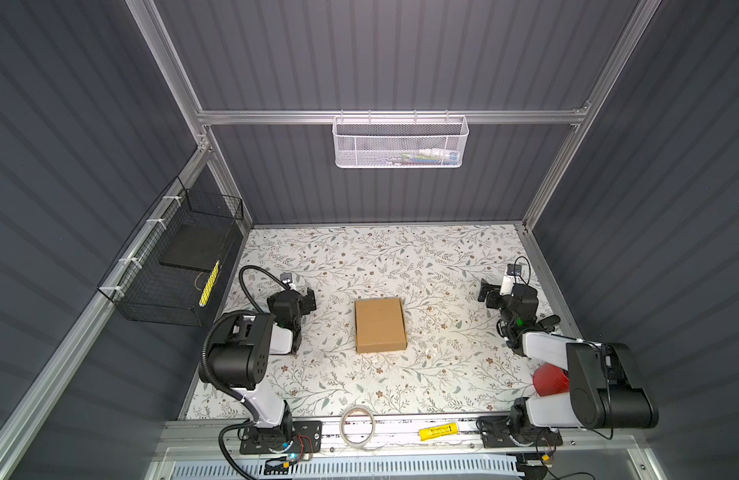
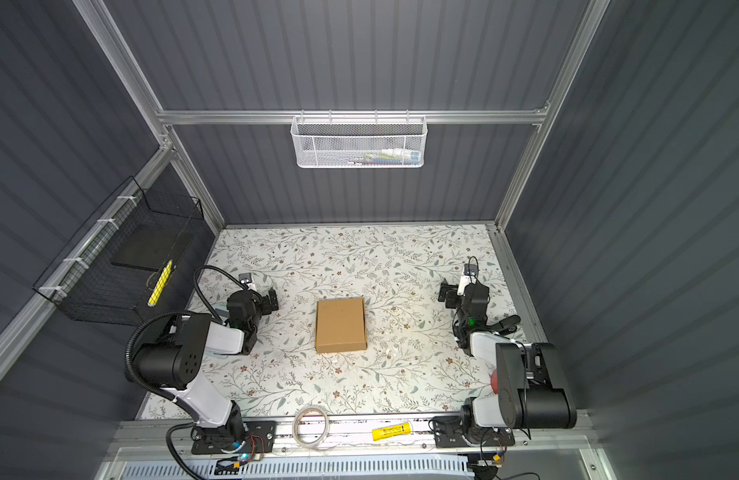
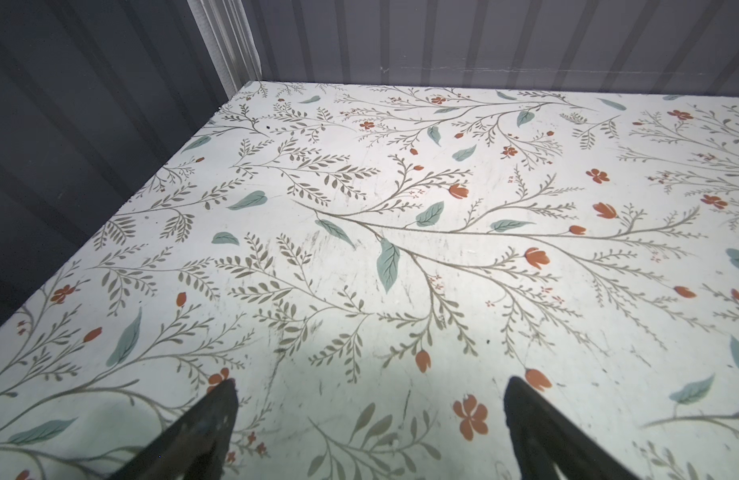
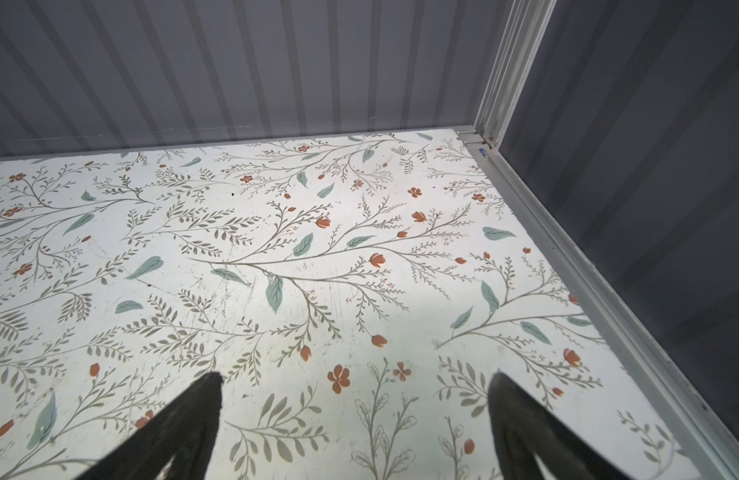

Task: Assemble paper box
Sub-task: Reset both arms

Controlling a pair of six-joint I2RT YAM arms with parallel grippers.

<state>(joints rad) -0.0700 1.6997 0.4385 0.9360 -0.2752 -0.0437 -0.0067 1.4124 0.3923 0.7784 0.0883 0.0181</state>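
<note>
red thing (image 1: pixel 548 379), maybe cup, behind arm (image 1: pixel 588 374)

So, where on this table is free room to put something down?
Bare: the strip between the paper box and the back wall, and the patch between the box and the front rail. Narrower gaps separate the box from the left gripper and right gripper. Crowded: the front rail, with tape roll and yellow tube.

Both arms pair white link shells with black joint housings. The left arm (image 1: pixel 251 357) carries a thick black corrugated hose (image 1: pixel 204 353) looping over it; its base is a black screwed plate (image 1: pixel 309 432) at the worktop's (image 1: pixel 359 386) near edge. The right arm (image 1: pixel 600 390) shows a small green light (image 1: pixel 521 321) and a white wrist bracket (image 1: pixel 504 285). The fingers (image 3: pixel 209 432) are dark, tapered blades with scuffed, matte faces in both wrist views.
</note>
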